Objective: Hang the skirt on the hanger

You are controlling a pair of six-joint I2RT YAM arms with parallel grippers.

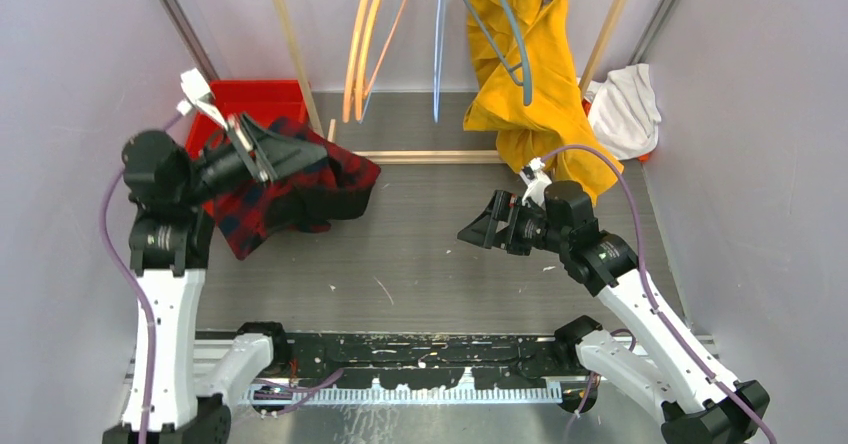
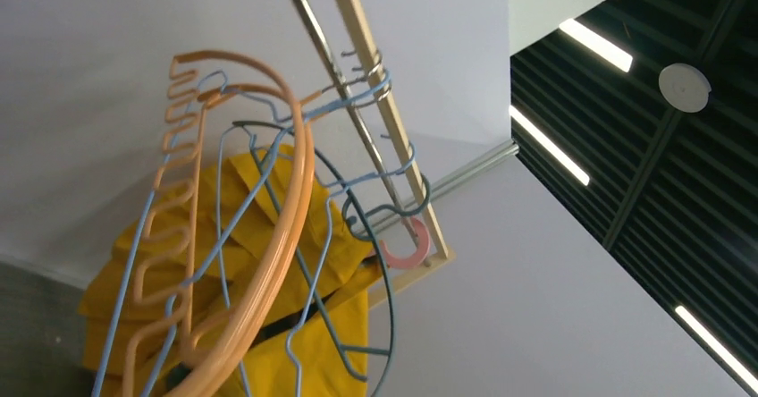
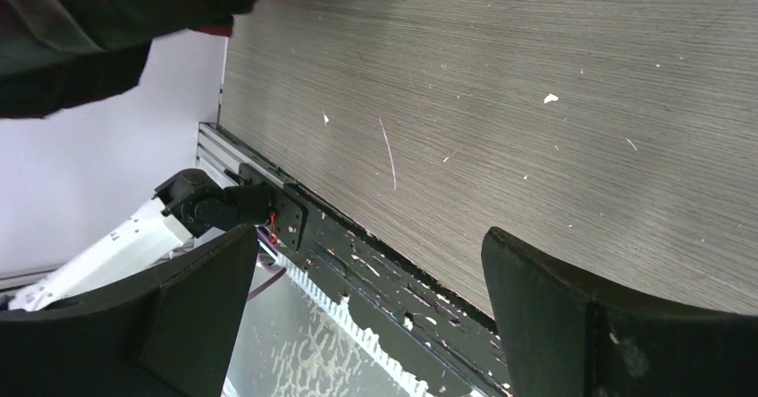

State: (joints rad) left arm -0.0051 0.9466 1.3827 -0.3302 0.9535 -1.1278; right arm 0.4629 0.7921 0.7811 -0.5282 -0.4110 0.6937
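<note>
The skirt (image 1: 300, 189), in red and black plaid, is held raised above the table (image 1: 420, 254) at the left, in front of the red bin (image 1: 250, 99); it is pinched by the left gripper (image 1: 285, 154), whose jaws are pressed together on the cloth; the right gripper (image 1: 478, 230) is held spread wide above mid-table, nothing being gripped by its fingers (image 3: 545, 299); the orange hangers (image 1: 362, 34) are hung at the rear, apart from the skirt.

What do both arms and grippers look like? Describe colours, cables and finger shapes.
Left arm and right arm: white link shells, black joints and bases, a purple cable looping along each. Left gripper and right gripper are black, with broad wedge-shaped fingers.
</note>
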